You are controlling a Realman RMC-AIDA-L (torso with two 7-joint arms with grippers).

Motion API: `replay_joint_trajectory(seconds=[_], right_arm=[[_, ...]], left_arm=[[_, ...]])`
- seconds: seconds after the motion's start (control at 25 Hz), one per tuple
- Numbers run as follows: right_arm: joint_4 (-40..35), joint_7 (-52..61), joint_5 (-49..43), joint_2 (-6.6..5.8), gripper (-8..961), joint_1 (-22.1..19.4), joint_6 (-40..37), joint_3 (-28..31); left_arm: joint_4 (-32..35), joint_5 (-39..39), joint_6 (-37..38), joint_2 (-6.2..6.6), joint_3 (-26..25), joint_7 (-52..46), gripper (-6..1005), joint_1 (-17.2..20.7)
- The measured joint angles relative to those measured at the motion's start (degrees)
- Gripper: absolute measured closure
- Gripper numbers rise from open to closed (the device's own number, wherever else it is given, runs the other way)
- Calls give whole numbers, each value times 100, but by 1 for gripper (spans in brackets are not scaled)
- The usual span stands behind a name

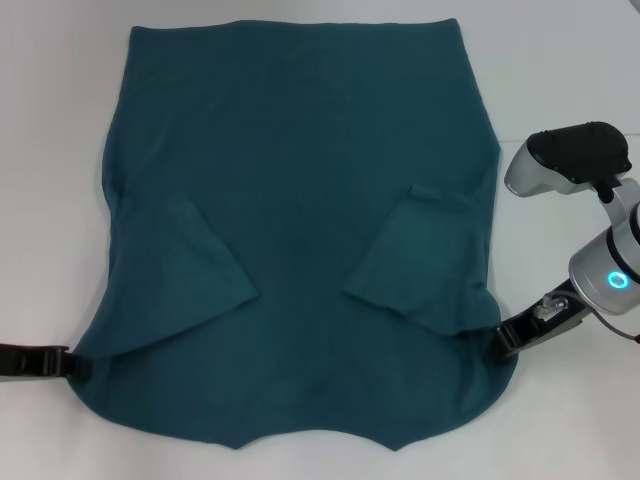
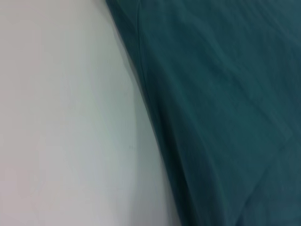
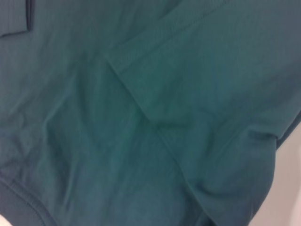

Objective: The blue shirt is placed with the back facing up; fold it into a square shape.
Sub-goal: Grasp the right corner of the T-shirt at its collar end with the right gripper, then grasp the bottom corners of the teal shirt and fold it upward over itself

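head overhead, wrists close on shirt (image 1: 300, 230)

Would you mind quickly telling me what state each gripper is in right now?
Left gripper: at the blue shirt's near left edge; closed on the cloth.
Right gripper: at its near right edge; cannot be told.

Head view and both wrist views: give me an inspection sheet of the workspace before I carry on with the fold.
Surface: white table, bare around the cloth.
Job's things: shirt lies flat, plain side up, both sleeves folded inward onto the body; no lettering visible.
Clutter: nothing seen.
Grippers: left gripper low at the shirt's near left edge; right gripper low at its near right edge. The left has hold of the cloth; whether the right has cannot be told.
Cables: one on the right gripper's arm.
Surroundings: only table shows around the shirt; the wrist views show only shirt cloth and table.
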Motion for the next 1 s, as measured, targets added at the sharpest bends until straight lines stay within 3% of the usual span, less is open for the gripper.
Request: replay_joint_trajectory(seconds=[0.24, 0.4, 0.64, 0.76, 1.0], right_arm=[[-50, -207, 13, -3, 786, 25, -111, 58], [-168, -492, -8, -22, 887, 117, -613, 65], [-599, -845, -41, -42, 887, 208, -1522, 41], [-632, -1171, -32, -62, 887, 328, -2300, 54], [-676, -1478, 9, -16, 886, 346, -2993, -5]], left_arm=[[-22, 0, 40, -8, 8, 14, 964, 15], [-8, 52, 276, 27, -23, 17, 965, 11], [18, 454, 989, 114, -111, -19, 964, -21], [22, 746, 1429, 122, -113, -46, 964, -24], [28, 1208, 2339, 106, -127, -97, 963, 28]])
